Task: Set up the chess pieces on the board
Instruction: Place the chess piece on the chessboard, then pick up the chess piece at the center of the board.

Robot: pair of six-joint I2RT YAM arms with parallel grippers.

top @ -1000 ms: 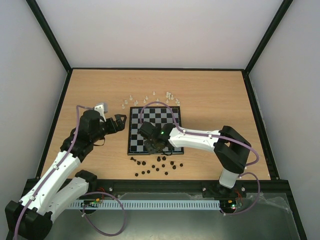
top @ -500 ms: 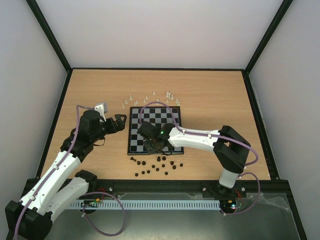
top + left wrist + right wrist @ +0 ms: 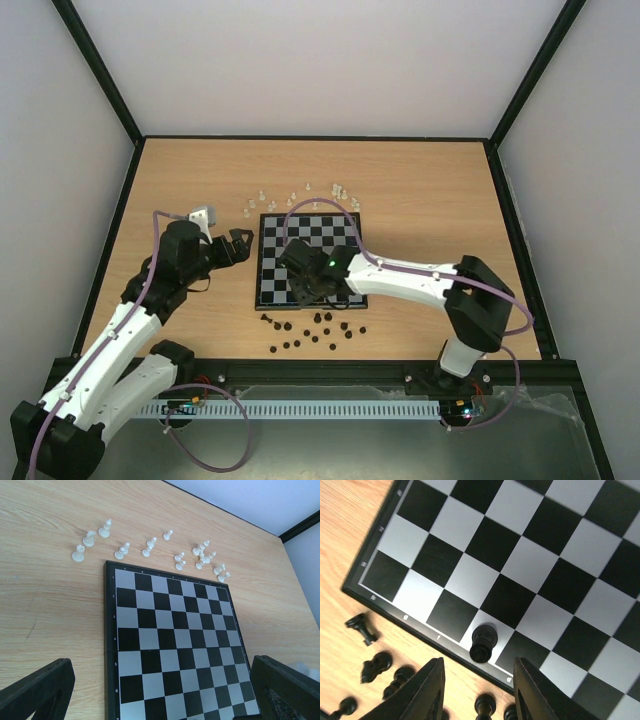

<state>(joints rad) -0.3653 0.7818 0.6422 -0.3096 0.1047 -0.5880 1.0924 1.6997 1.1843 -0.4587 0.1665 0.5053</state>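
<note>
The board (image 3: 335, 238) with black and silvery checks lies mid-table; it also shows in the left wrist view (image 3: 165, 640) and the right wrist view (image 3: 520, 555). One black piece (image 3: 483, 642) stands on a silver square of the near edge row. My right gripper (image 3: 477, 700) is open just above and behind it, its jaws apart and holding nothing; from above it (image 3: 308, 290) hangs over the board's near edge. Loose black pieces (image 3: 310, 332) lie in front of the board. White pieces (image 3: 150, 547) stand behind its far edge. My left gripper (image 3: 240, 245) is open left of the board.
Black pieces (image 3: 380, 667) lie on the wooden table just outside the board's near edge, under the right gripper. A small white-grey block (image 3: 203, 215) sits by the left arm. Dark frame rails bound the table.
The right gripper has shifted slightly to the right and its arm's elbow has swung right. The left arm has not moved.
</note>
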